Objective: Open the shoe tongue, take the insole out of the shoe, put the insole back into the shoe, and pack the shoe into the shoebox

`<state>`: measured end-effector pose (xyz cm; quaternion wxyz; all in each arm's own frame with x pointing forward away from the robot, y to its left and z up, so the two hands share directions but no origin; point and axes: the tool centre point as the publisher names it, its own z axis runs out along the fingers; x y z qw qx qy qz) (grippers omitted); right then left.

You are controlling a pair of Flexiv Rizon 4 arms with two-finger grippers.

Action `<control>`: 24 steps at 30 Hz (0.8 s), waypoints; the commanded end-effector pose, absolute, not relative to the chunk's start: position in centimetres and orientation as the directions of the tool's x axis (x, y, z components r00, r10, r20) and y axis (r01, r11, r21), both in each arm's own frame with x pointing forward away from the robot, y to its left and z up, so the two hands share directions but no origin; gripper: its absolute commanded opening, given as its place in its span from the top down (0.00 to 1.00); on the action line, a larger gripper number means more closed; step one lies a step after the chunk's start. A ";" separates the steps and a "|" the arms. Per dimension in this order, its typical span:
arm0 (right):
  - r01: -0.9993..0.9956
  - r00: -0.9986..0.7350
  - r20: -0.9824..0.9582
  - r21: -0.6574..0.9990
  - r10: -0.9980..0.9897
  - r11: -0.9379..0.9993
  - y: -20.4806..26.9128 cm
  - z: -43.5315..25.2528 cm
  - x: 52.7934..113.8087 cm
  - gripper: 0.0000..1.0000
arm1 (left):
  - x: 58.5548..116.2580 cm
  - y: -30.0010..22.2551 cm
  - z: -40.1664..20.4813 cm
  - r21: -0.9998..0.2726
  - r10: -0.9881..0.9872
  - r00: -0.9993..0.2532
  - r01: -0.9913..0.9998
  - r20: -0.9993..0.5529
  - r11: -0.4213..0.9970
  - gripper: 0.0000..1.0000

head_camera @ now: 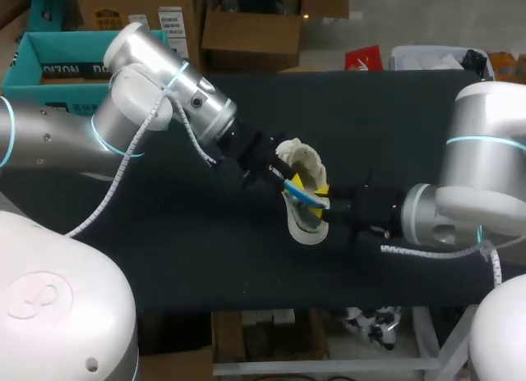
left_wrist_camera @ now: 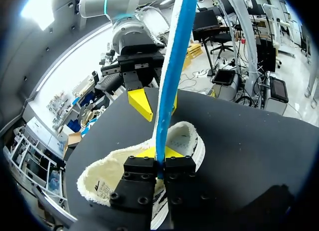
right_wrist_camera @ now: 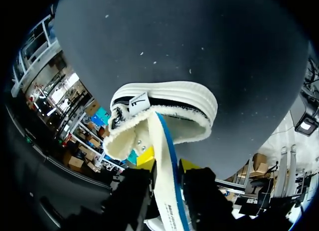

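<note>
A cream fleece-lined shoe (head_camera: 309, 227) lies in the middle of the black table. Its white insole with a blue underside (head_camera: 302, 194) sticks up out of the opening. My left gripper (head_camera: 286, 177) is shut on the insole just above the shoe (left_wrist_camera: 99, 178); in its wrist view the insole (left_wrist_camera: 172, 71) rises from between its yellow tips (left_wrist_camera: 160, 152). My right gripper (head_camera: 324, 197) comes in from the other side. Its fingers flank the insole (right_wrist_camera: 162, 156) higher up, with a small gap showing beside one tip (left_wrist_camera: 141, 104). The shoe (right_wrist_camera: 169, 99) lies ahead of my right gripper (right_wrist_camera: 167, 161).
A teal shoebox (head_camera: 49, 57) stands at the back left, behind my left arm. The black table (head_camera: 164, 258) stretches bare in front of the shoe and behind it. Both arms meet over the middle.
</note>
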<state>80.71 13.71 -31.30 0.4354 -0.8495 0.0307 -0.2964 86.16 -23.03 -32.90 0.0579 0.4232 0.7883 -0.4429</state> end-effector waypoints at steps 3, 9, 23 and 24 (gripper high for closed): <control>0.201 0.797 0.504 -0.741 -0.333 -0.641 14.5 -31.4 81.3 1.00 | 86.1 -22.9 -33.0 -0.646 0.620 -0.633 0.720 -0.464 0.252 1.00; 0.205 0.799 0.513 -0.724 -0.315 -0.659 14.6 -31.9 82.4 1.00 | 86.3 -22.6 -33.2 -0.647 0.615 -0.636 0.719 -0.465 0.255 1.00; 0.167 0.806 0.529 -0.633 -0.266 -0.756 15.6 -33.6 84.5 1.00 | 87.9 -23.3 -34.8 -0.662 0.599 -0.663 0.697 -0.450 0.274 1.00; 0.164 0.806 0.529 -0.630 -0.265 -0.759 15.6 -33.7 84.6 1.00 | 88.0 -23.4 -34.8 -0.667 0.595 -0.666 0.693 -0.449 0.273 1.00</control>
